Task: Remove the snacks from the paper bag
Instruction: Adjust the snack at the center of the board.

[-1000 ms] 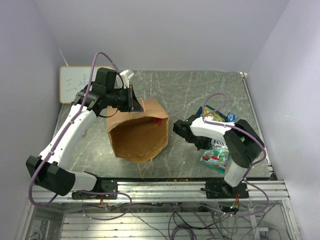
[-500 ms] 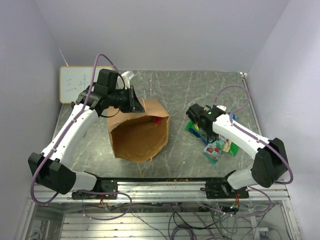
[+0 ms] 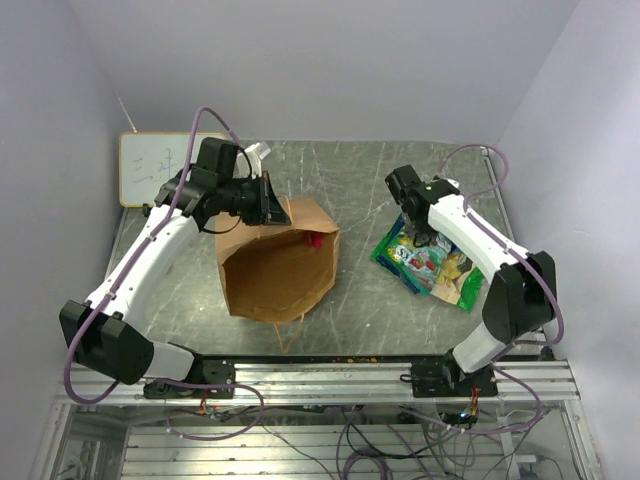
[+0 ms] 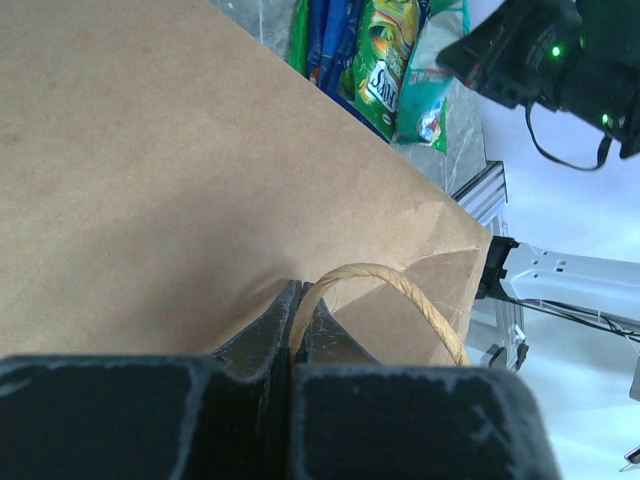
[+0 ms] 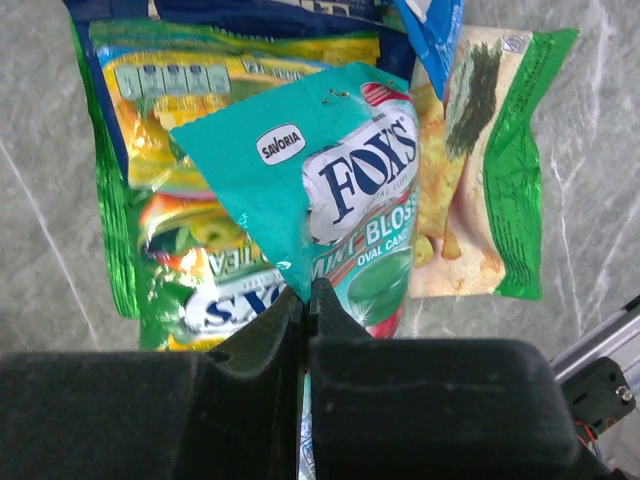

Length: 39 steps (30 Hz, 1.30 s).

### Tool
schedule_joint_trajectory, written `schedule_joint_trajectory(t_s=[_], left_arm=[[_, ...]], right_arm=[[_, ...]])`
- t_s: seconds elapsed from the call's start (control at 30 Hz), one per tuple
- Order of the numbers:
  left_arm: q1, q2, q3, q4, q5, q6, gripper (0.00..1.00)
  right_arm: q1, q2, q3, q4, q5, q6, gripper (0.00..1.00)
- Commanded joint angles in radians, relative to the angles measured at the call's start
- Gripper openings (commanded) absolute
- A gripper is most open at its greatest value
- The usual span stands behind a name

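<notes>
**Entry: unloading the bag, one packet at the pile, one showing inside**

A grey marbled table [image 3: 380,180] is carrying the work, bare stone with pale scratches, boxed in by plain lilac walls [image 3: 320,60].

Nearest the bases, an aluminium rail [image 3: 380,375] is running along the table edge. Just beyond it the paper bag [image 3: 275,275] is lying tipped with its mouth facing the arms. The left gripper [image 4: 300,300] is pinching the bag's twisted handle [image 4: 400,290] at the rim, fingers pressed together on it, holding the mouth up.

To the right, well apart from the bag, the snacks [image 3: 430,262] are lying in an overlapping pile on the table. The right gripper [image 5: 308,300] is hanging over that pile, fingers pressed together, with the lower edge of the teal packet [image 5: 340,170] running in between them. It is reading as a pinch on that edge.

Inside the bag, against the far wall, a red packet [image 3: 315,240] is showing.

Handling judgement: the packets are looking light, thin and glossy, so likely slippery and crinkly. A sealed flat edge or corner is probably the best hold. The bag is soft kraft paper, likely to collapse if the handle is released.

Furthest back left, a small whiteboard [image 3: 150,168] is leaning at the wall.
</notes>
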Motion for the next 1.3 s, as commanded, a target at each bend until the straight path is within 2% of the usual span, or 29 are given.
schedule_joint_trajectory(t_s=[0.0, 0.17, 0.37, 0.6, 0.67, 0.9, 1.27], left_arm=[[0.005, -0.003, 0.016, 0.019, 0.024, 0.008, 0.07], [0.018, -0.014, 0.016, 0.003, 0.008, 0.022, 0.07], [0.04, -0.015, 0.02, -0.002, 0.012, 0.028, 0.07], [0.042, 0.001, 0.025, 0.004, 0.018, 0.028, 0.07], [0.042, 0.002, 0.026, 0.006, 0.018, 0.027, 0.07], [0.047, -0.005, 0.018, 0.008, 0.015, 0.022, 0.07], [0.05, 0.004, 0.032, 0.005, 0.023, 0.021, 0.07]], right_arm=[[-0.061, 0.061, 0.074, 0.08, -0.016, -0.048, 0.0], [-0.118, 0.125, 0.12, 0.136, -0.064, -0.102, 0.0], [-0.13, 0.17, 0.131, 0.171, -0.136, -0.082, 0.0], [-0.129, 0.203, 0.117, 0.21, -0.195, -0.062, 0.09], [-0.13, 0.21, 0.115, 0.219, -0.196, -0.069, 0.14], [-0.135, 0.197, 0.089, 0.245, -0.201, -0.094, 0.4], [-0.141, 0.113, 0.07, 0.26, -0.187, -0.183, 0.63]])
